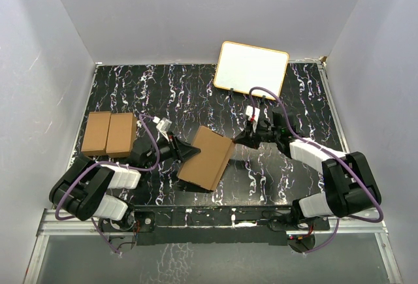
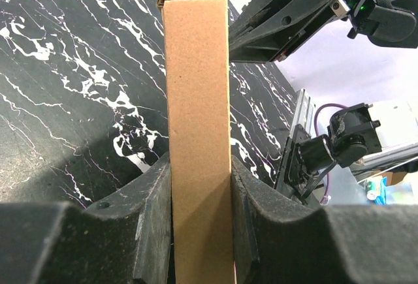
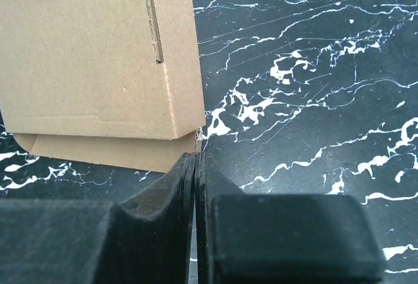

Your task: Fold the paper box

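The left gripper clamps the paper box — right gripper clenched at its corner.

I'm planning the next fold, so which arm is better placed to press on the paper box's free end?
Probably the right. The right gripper is shut and empty, with its tips at a corner of the paper box; the left gripper is clamping the box.

You have a plain brown paper box over a black tabletop streaked with white marble veins. Your white board is rimmed in yellow, and the two cartons match the box's brown.
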`<action>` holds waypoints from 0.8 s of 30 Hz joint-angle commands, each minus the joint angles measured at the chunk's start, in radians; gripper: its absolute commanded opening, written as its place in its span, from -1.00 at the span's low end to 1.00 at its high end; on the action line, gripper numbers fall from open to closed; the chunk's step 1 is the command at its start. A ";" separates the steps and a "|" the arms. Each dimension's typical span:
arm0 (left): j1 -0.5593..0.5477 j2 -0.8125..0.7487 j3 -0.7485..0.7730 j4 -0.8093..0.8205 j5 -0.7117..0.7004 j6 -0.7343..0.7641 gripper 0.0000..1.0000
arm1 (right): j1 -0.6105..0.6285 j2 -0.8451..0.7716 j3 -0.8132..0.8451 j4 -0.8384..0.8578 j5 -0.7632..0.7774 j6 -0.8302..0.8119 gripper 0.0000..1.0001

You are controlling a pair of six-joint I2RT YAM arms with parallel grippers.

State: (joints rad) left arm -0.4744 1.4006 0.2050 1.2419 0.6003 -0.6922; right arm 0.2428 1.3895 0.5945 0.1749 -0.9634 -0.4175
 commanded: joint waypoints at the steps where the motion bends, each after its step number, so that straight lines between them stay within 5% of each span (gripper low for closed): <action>1: 0.011 -0.028 -0.015 0.055 -0.077 0.066 -1.00 | 0.027 -0.033 0.007 0.006 0.013 -0.086 -0.85; 24: 0.011 -0.025 -0.024 0.101 -0.077 0.050 -1.00 | 0.094 -0.058 -0.015 -0.021 0.094 -0.216 -0.85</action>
State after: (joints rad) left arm -0.4740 1.4006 0.1814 1.2789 0.5755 -0.7071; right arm 0.3191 1.3525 0.5911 0.1375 -0.8558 -0.5877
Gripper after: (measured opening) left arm 0.311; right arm 0.084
